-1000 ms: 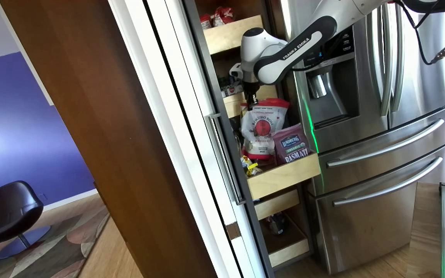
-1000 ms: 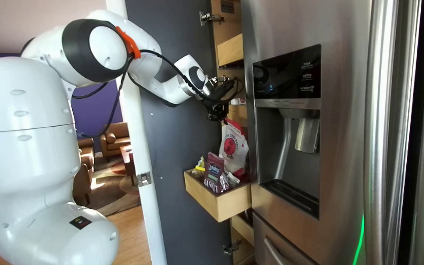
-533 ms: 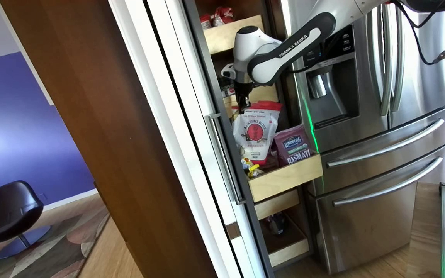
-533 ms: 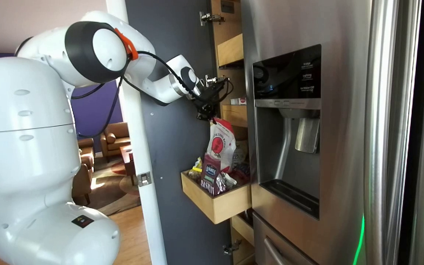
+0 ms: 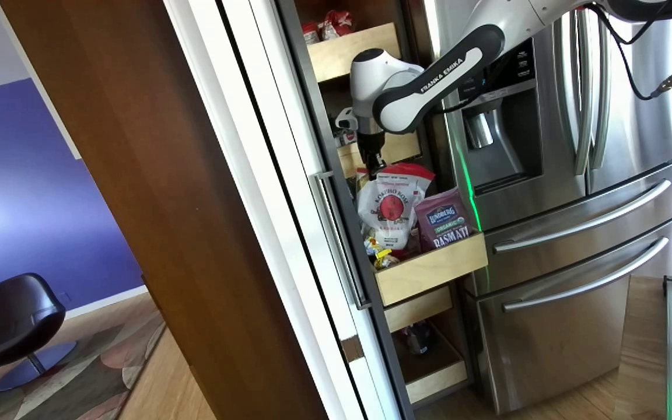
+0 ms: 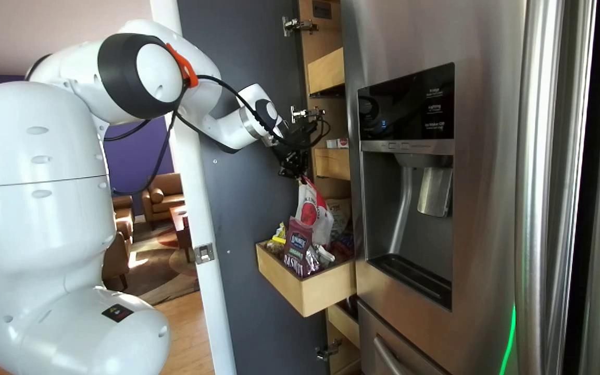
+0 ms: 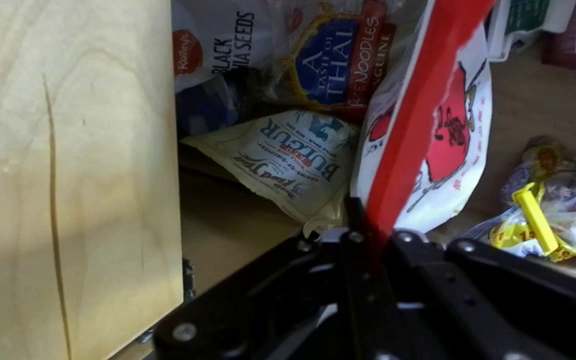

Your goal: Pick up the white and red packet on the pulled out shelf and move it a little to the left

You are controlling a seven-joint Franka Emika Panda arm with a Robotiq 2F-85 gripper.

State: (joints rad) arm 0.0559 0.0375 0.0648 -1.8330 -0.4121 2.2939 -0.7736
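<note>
The white and red packet stands in the pulled out shelf, its top edge up. In both exterior views my gripper is at the packet's red top, near one corner. In an exterior view the packet is behind a purple bag, on the shelf. In the wrist view the red strip of the packet runs down between the dark fingers, which are shut on it. The packet's lower end is partly hidden, so I cannot tell whether it bears on the shelf floor.
The purple rice bag stands at the shelf's front. A bag with a yellow clip lies beside the packet. A bulgur bag is behind it. An upper wooden tray, the open cabinet door and the fridge border the space.
The held packet has moved out from the cabinet's back toward the shelf's front, left in an exterior view. Over the last half second the gripper has lowered and the packet has bulged.
</note>
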